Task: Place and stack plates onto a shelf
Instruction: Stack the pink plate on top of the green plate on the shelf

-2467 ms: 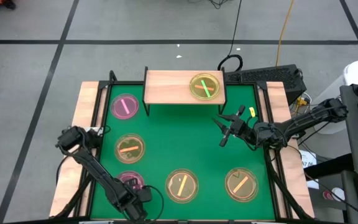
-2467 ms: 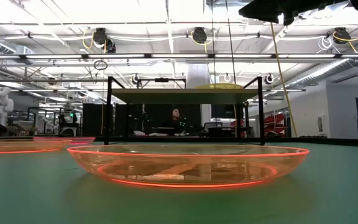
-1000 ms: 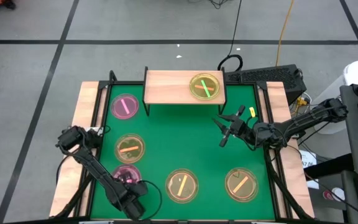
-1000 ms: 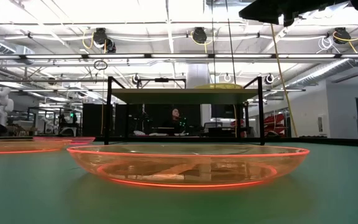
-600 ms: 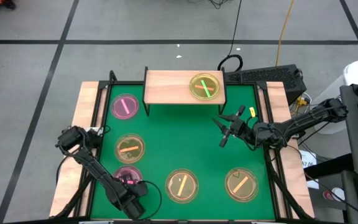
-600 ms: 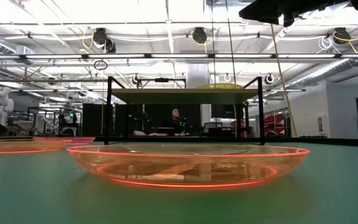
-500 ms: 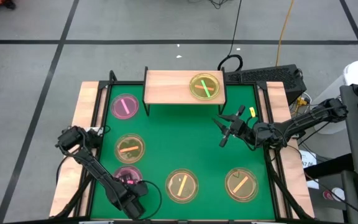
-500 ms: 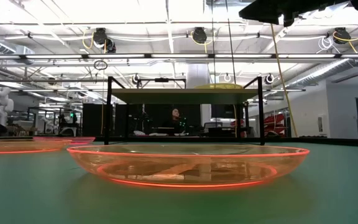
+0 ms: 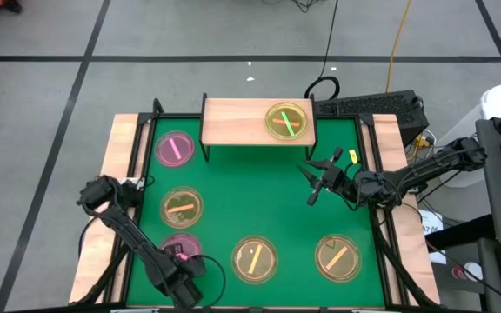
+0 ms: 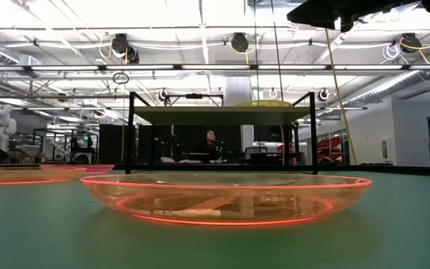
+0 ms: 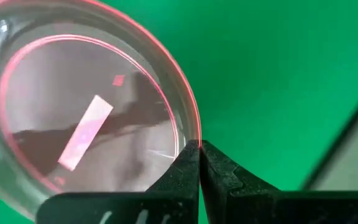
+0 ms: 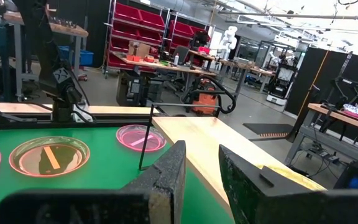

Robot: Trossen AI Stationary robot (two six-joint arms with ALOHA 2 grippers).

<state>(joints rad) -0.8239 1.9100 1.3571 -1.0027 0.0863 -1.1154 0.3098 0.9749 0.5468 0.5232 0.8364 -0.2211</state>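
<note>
A pink plate (image 9: 179, 247) lies near the green mat's front left corner, and my left gripper (image 9: 188, 263) is shut on it from above. Another pink plate (image 9: 175, 149) and an amber plate (image 9: 182, 207) lie farther back on the left. Two more amber plates (image 9: 255, 258) (image 9: 338, 257) lie along the front. A green plate (image 9: 287, 121) rests on the right half of the light-wood shelf (image 9: 233, 120) at the far edge. My right gripper (image 9: 317, 184) hovers open right of the mat's centre, holding nothing. My left gripper pinches the pink plate's rim (image 11: 196, 138) between its two fingertips (image 11: 188, 167), on the plate's near side. The fingers come from above, pointing down. The plate lies about level under them; whether it is clear of the mat I cannot tell.
The shelf's left half is bare wood, and its black legs (image 9: 203, 139) stand on the mat. Wooden strips (image 9: 116, 174) border the mat on both sides. Green mat (image 9: 250, 200) lies bare in the middle between the plates.
My left gripper has shut on the rim of the front left pink plate, staying in almost the same spot. My right arm has kept still.
</note>
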